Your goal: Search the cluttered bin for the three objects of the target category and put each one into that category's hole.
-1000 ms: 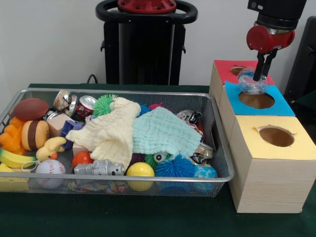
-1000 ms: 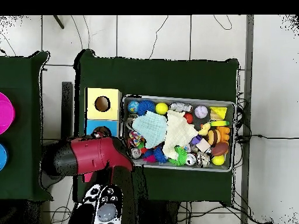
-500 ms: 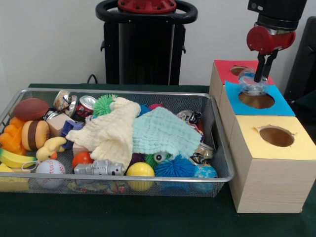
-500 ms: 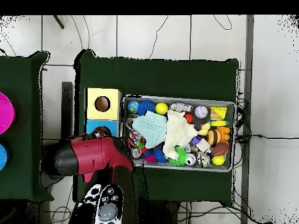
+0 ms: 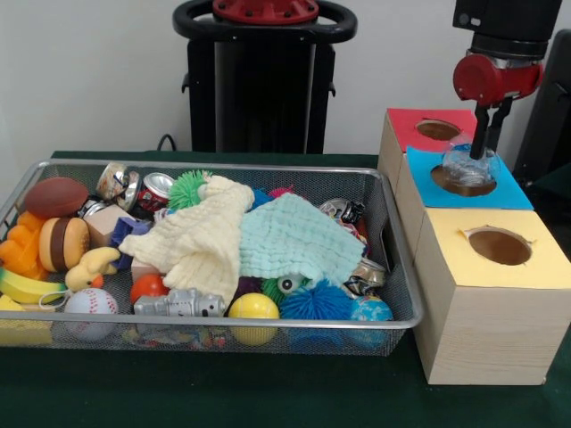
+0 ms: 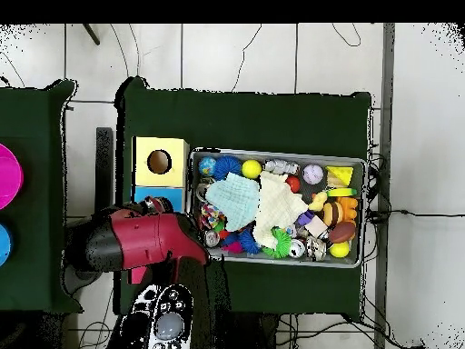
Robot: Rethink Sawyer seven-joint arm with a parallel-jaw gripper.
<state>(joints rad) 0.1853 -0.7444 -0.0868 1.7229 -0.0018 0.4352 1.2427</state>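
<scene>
Since the earlier frame the gripper [image 5: 483,147] has shifted a little to the right and the clear plastic cup [image 5: 467,167] has moved with it, still at the mouth of the blue box's hole [image 5: 463,181], its lower part inside the opening. Dark fingers [image 5: 484,134] reach down from the red wrist to the cup's far rim; whether the jaws are clenched on it or have let go cannot be told from either view. In the overhead view the red arm [image 6: 145,240] covers the red box and part of the blue box [image 6: 173,194]. The red box [image 5: 412,129] behind and the yellow box [image 5: 496,294] in front both show open holes. The wire bin [image 5: 393,259] on the green surface [image 5: 268,392] is full: a pale yellow cloth [image 5: 201,236] and a mint cloth [image 5: 290,236] lie over the middle, with a baseball [image 5: 90,303], a yellow ball [image 5: 253,308], a blue spiky ball [image 5: 317,301], a toy burger [image 5: 62,242] and a crushed red can [image 5: 154,190] around them. No writing or label is legible.
</scene>
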